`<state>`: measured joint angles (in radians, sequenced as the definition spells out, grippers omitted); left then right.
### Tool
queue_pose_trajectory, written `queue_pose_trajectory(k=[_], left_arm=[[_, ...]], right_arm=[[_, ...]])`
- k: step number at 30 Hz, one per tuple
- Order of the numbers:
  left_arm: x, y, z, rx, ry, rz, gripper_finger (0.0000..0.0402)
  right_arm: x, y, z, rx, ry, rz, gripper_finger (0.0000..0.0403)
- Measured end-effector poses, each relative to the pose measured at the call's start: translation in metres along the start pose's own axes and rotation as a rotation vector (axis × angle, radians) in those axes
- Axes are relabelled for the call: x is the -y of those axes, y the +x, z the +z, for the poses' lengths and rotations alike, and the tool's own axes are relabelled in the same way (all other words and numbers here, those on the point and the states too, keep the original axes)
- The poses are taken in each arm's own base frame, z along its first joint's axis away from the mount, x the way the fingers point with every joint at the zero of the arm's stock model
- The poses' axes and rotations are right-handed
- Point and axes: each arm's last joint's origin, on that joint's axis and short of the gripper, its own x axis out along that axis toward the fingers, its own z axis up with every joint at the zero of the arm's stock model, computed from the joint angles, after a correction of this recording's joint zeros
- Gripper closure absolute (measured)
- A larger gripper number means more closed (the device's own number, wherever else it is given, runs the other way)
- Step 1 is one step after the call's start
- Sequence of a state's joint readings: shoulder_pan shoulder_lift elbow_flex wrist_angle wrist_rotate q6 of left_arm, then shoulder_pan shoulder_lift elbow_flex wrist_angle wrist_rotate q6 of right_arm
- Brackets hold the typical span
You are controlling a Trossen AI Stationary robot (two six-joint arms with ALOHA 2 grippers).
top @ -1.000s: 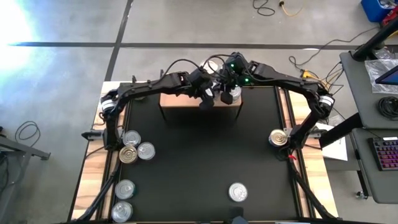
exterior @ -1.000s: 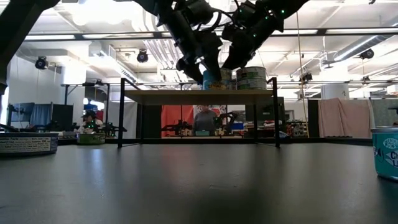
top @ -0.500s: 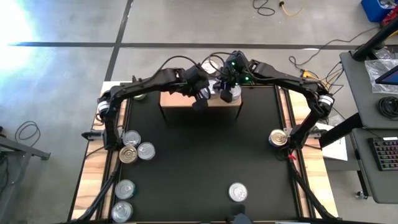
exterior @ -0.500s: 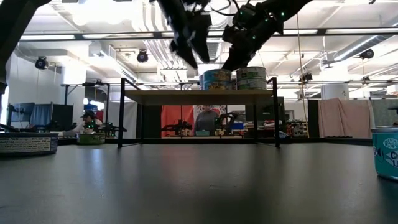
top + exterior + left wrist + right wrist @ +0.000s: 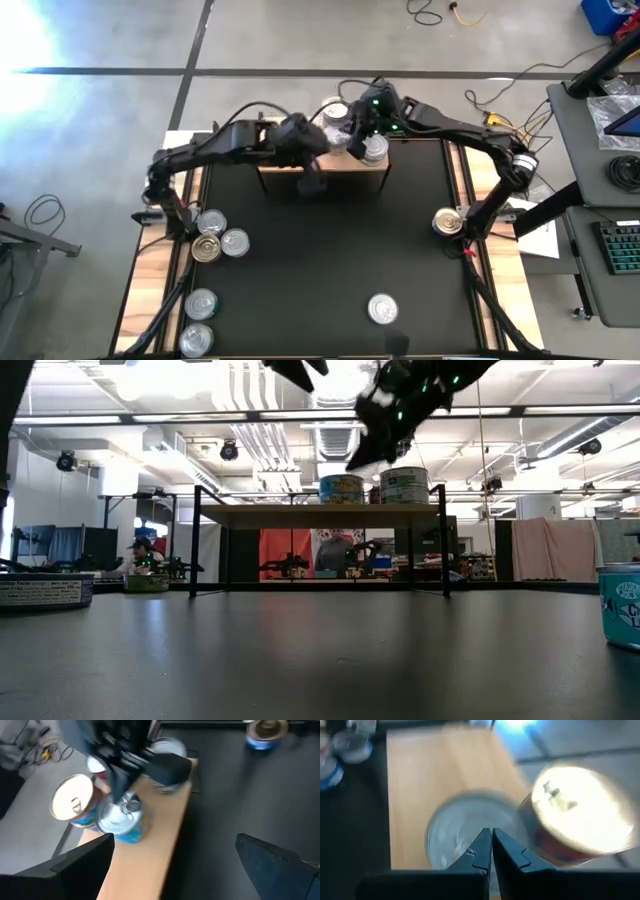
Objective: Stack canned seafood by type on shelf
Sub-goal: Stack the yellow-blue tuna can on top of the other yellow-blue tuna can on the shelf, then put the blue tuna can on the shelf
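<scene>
Over at the far edge of the tabletop [image 5: 300, 260], the shelf [image 5: 280, 160] already carries a small group of tins [image 5: 372, 147] bunched at its right end. My worry is the right tool [image 5: 491, 842]: clenched tight with nothing in it, its tips hang just above a silver lid [image 5: 462, 827], and a careless dip or sideways swing could knock that tin into its neighbours or off the board. The right arm reaches in from the right, bent down over the group. The left tool [image 5: 310, 180] sits beside the shelf's front edge, spread wide and empty, its arm stretched across from the left. Other tins [image 5: 218, 238] wait on the tabletop, most of them along the left side.
</scene>
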<state>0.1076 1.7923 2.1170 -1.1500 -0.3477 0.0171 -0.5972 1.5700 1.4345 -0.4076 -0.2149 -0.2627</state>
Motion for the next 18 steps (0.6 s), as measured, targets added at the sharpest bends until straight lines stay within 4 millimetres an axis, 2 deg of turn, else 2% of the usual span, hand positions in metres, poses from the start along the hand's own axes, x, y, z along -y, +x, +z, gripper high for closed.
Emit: queue_pose_trajectory(k=[3,7,13,18], left_arm=[[0.009,-0.015,-0.012,-0.028,-0.016,-0.026,0.0002],[0.021,-0.027,-0.044,-0.128,-0.095,-0.043,0.0002],[0.043,-0.027,-0.121,-0.339,-0.259,-0.058,0.0002],[0.052,-0.004,-0.188,-0.556,-0.385,-0.021,0.0002]], right_arm=[[-0.015,-0.023,0.017,0.07,-0.031,-0.056,0.0394],[-0.054,-0.048,0.035,0.151,-0.03,-0.054,0.0394],[-0.133,-0.08,0.05,0.225,-0.034,-0.104,0.0394],[-0.193,-0.094,0.041,0.195,0.007,-0.214,0.0393]])
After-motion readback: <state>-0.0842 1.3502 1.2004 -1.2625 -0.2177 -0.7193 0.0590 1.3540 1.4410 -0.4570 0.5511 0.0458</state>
